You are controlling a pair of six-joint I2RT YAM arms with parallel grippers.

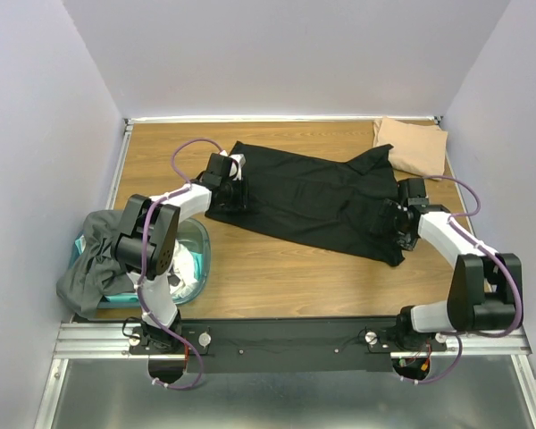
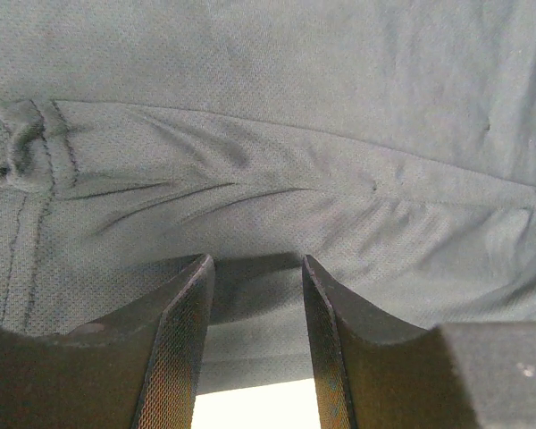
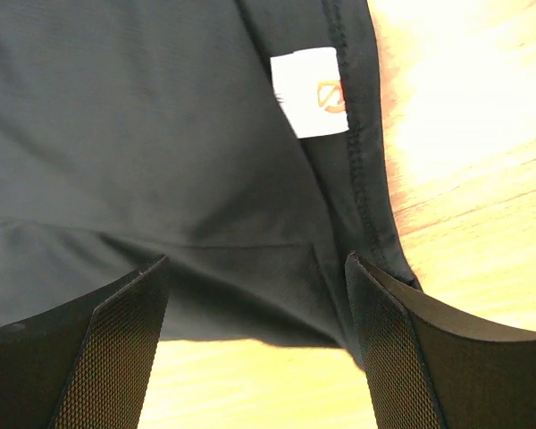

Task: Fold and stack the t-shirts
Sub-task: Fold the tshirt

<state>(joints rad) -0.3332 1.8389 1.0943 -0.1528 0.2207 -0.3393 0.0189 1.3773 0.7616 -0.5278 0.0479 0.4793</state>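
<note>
A black t-shirt (image 1: 313, 201) lies spread flat across the middle of the wooden table (image 1: 277, 277). My left gripper (image 1: 230, 193) is at its left edge. In the left wrist view the gripper (image 2: 255, 268) is open, with the shirt's hem (image 2: 277, 116) lying between the fingers. My right gripper (image 1: 397, 223) is at the shirt's right edge. In the right wrist view the gripper (image 3: 255, 268) is wide open over the shirt's edge (image 3: 143, 134), near a white label (image 3: 311, 91). A folded tan-beige t-shirt (image 1: 411, 145) lies at the back right corner.
A teal plastic tub (image 1: 199, 255) stands at the near left. A dark grey shirt (image 1: 94, 259) hangs over its left side and white cloth (image 1: 184, 270) lies inside. Walls close the table on three sides.
</note>
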